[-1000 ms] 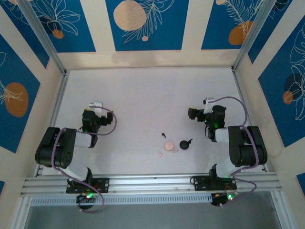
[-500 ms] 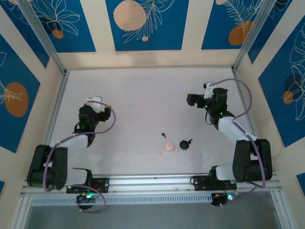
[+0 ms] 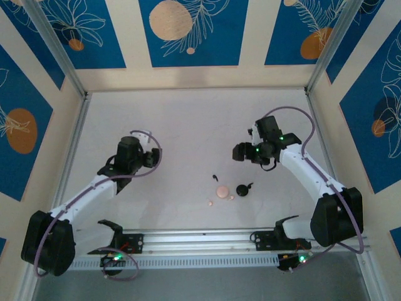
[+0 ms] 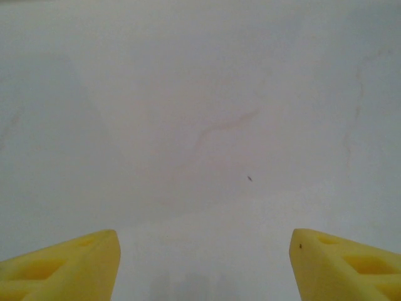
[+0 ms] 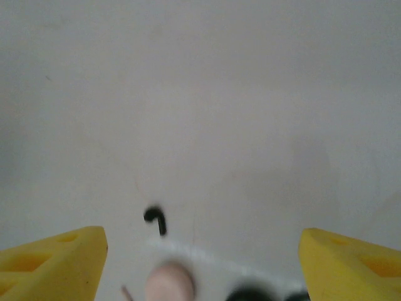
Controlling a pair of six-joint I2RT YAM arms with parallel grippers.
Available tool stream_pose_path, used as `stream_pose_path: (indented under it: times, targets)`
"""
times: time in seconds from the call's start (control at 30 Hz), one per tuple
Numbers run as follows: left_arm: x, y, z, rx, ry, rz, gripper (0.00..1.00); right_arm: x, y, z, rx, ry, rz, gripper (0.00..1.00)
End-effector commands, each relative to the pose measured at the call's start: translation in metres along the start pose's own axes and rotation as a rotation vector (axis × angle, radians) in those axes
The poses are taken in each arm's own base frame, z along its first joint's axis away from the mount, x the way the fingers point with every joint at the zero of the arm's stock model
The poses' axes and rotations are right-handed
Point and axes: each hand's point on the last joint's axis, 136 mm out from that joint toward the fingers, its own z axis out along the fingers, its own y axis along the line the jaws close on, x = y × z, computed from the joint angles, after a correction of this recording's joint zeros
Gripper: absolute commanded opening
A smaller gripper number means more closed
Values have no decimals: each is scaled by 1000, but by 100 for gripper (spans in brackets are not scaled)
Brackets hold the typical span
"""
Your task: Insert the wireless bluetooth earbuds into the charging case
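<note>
Near the table's front centre lie a round pink case (image 3: 222, 191) and a round black case (image 3: 242, 189). A black stemmed earbud (image 3: 215, 177) lies just behind the pink case, and a second black earbud (image 3: 250, 185) touches the black case. Two tiny pink earbuds (image 3: 210, 202) (image 3: 230, 197) lie in front of the pink case. My right gripper (image 3: 240, 152) hovers open behind the cluster. In its wrist view the right gripper (image 5: 202, 251) frames the black earbud (image 5: 155, 219), the pink case (image 5: 169, 283) and the black case (image 5: 250, 295). My left gripper (image 3: 149, 158) (image 4: 203, 251) is open over bare table.
The white table (image 3: 188, 125) is walled by blue-and-cream panels on three sides. An aluminium rail (image 3: 200, 241) runs along the near edge, with both arm bases on it. Wide bare surface lies behind and to the left of the items.
Both arms unfolded and reached inward. The right gripper swung left and nearer the earbuds and cases. The left gripper moved right toward the centre. The items have not moved.
</note>
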Motion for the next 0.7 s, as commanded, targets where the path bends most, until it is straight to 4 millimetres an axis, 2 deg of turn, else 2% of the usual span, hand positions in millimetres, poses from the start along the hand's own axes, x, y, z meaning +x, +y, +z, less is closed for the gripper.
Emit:
stream_pose_path:
  times: [0.0,0.13,0.23,0.43,0.67]
  targets:
    - [10,-6,3,-5,75,-22,71,64,-17,4,80,236,180,73]
    - [20,-16,12,27,99,-39,72,91,-21,13,117,306,231,71]
    - [24,-23,17,49,97,-39,72,102,-16,21,109,333,247,70]
    - [24,-27,28,52,121,-6,72,111,-23,38,179,361,250,70]
    - [21,-34,28,72,104,-8,72,109,-33,56,229,380,230,67]
